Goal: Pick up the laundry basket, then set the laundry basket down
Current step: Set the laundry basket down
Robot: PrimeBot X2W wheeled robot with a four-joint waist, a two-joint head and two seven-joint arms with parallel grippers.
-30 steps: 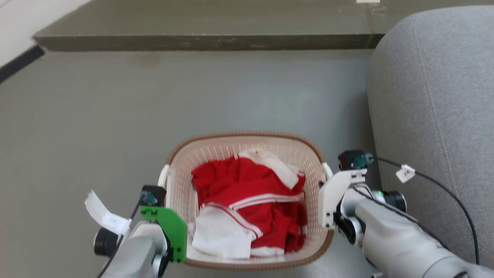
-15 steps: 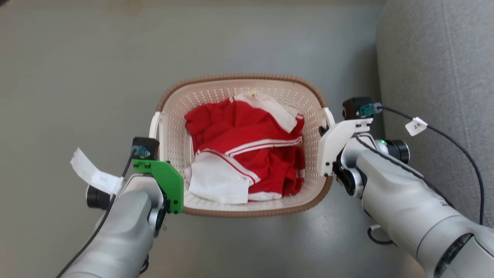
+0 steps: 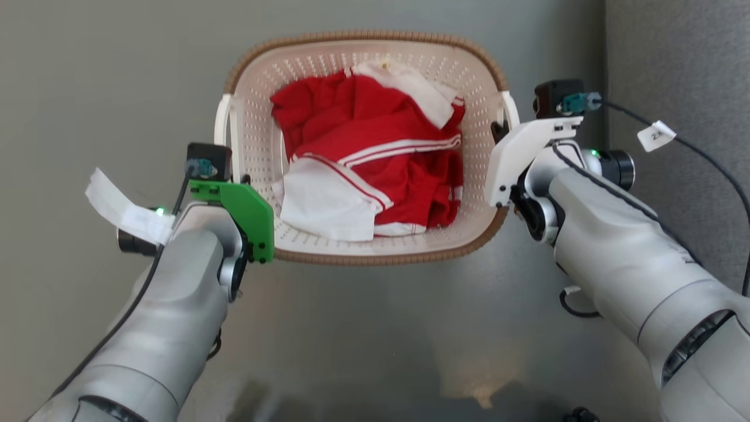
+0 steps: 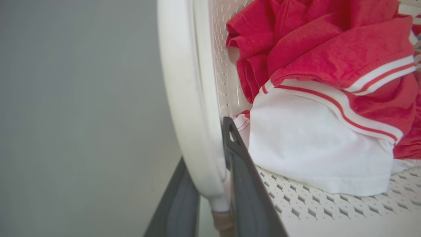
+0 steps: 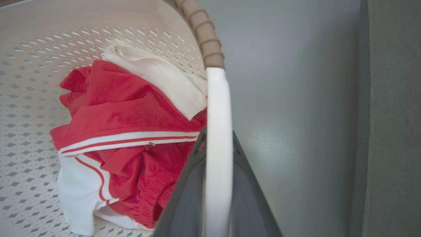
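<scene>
The laundry basket (image 3: 363, 35), between both arms on or above the grey floor (image 3: 105, 70), left of the sofa (image 3: 674, 58), looks light but stiff, its clothes (image 3: 375, 146) soft; the side handles (image 3: 221, 120) are where to hold. The left gripper (image 4: 207, 144) is clenched on the left handle (image 4: 184, 98), the right gripper (image 5: 218, 131) on the right handle (image 5: 217, 98). Against a second ago both grips match; the head camera has swung down, losing the far ledge

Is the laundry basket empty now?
No, red and white clothes lie inside the laundry basket.
</scene>
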